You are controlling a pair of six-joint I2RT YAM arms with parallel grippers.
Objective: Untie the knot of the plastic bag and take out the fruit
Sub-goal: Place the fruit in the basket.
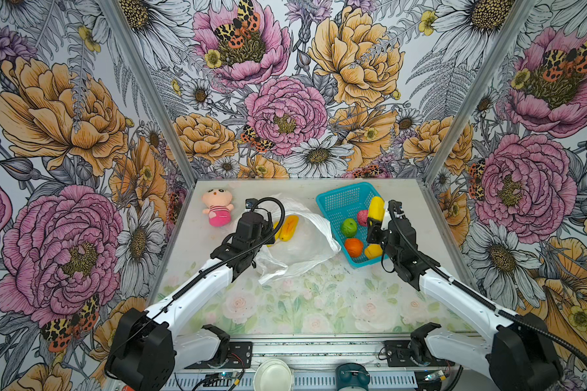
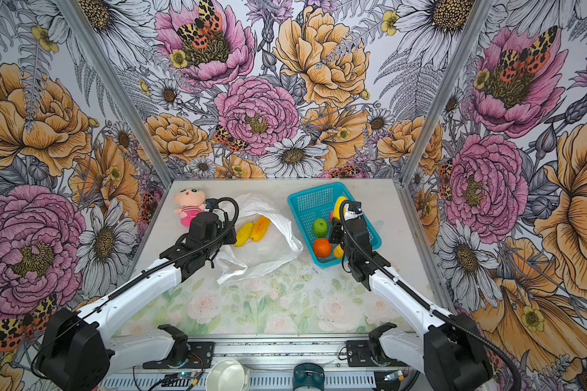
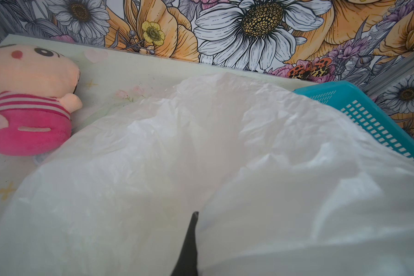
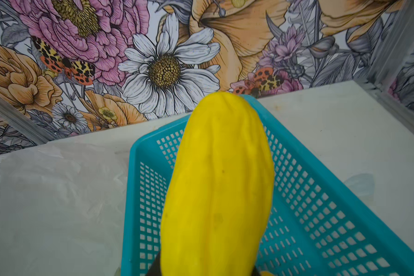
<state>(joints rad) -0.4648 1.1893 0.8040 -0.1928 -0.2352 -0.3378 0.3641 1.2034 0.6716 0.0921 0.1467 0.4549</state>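
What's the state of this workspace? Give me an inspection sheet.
Surface: floral table mat, dark specks.
Job's things: plastic bag untied, open, yellow fruit and orange-yellow fruit in its mouth; green fruit, orange fruit, pink-red fruit, small yellow fruit in teal basket; knot: nothing seen.
Clutter: pink plush doll beside bag; white bowl, teal object at front rail.
Grippers: left gripper shut, apparently pinching bag film; right gripper holds long yellow fruit over basket.
Cables: black conduit along both arms; loose wires at front rail.
Surroundings: floral-print walls, metal frame posts.

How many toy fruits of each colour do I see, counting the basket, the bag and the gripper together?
yellow fruits: 3
yellow-orange fruit: 1
orange fruit: 1
green fruit: 1
pink-red fruit: 1
Total: 7
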